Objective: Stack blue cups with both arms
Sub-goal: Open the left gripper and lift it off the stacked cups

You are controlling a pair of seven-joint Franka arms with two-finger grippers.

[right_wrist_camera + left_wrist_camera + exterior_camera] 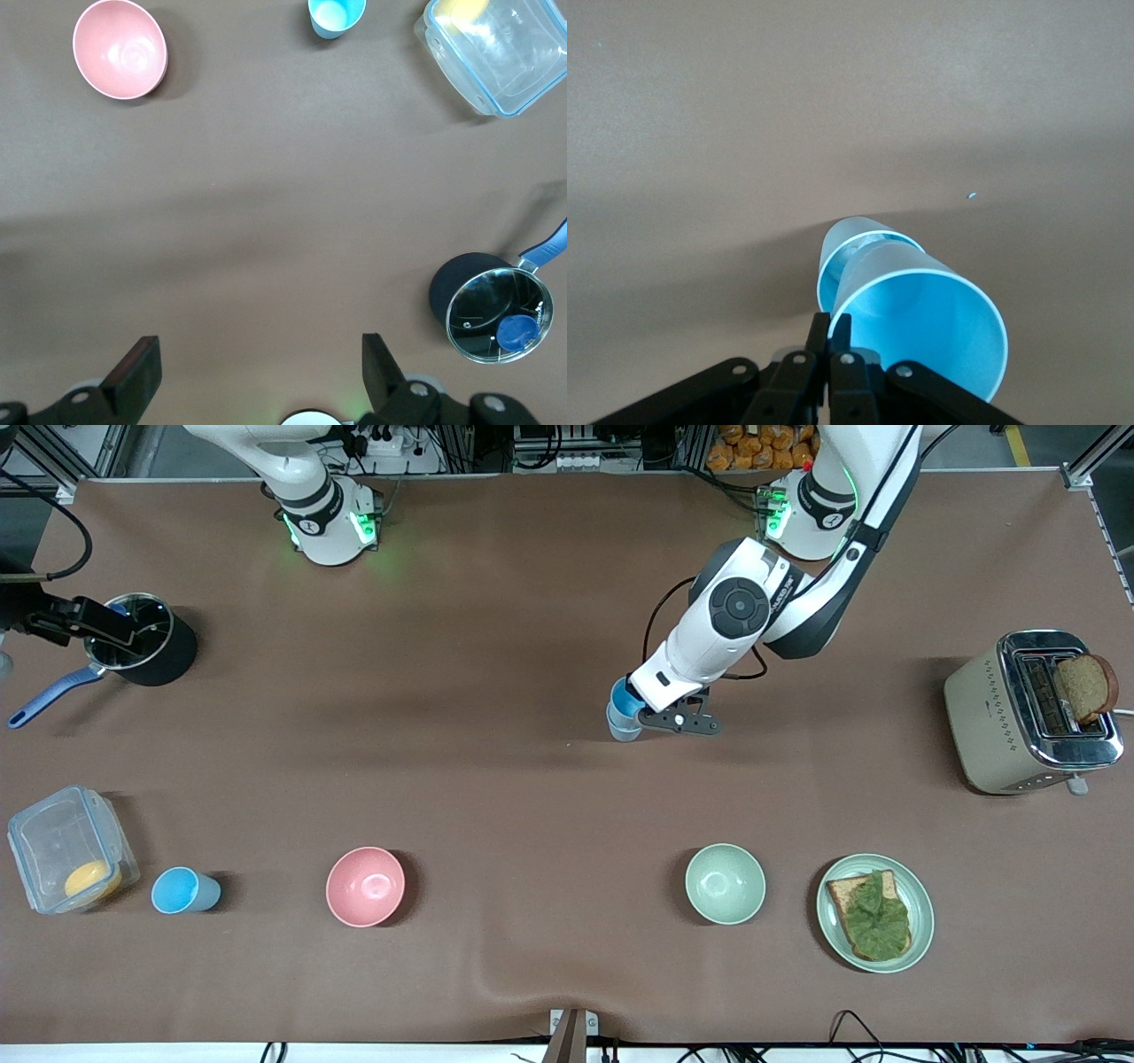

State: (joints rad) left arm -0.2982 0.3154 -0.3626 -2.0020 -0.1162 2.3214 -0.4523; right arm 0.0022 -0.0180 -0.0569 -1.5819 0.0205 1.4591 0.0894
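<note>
The left gripper [640,710] is clamped on the upper of 2 nested blue cups [623,713] standing mid-table. A third blue cup [183,890] stands between the clear container [53,841] and the pink bowl [365,886].

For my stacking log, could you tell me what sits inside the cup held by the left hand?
The left hand, shut on the rim, holds the inner of two nested blue cups: one sits inside the other. The inner cup looks empty; the outer cup's bottom is covered.

Front view: high, looks down on whole brown table [496,717], robot bases along top. Left wrist view: close, aimed at nested light-blue plastic cups [921,310]. Right wrist view: high over table; shares round pink bowl [120,49], lidded black saucepan [492,305] with front view.
</note>
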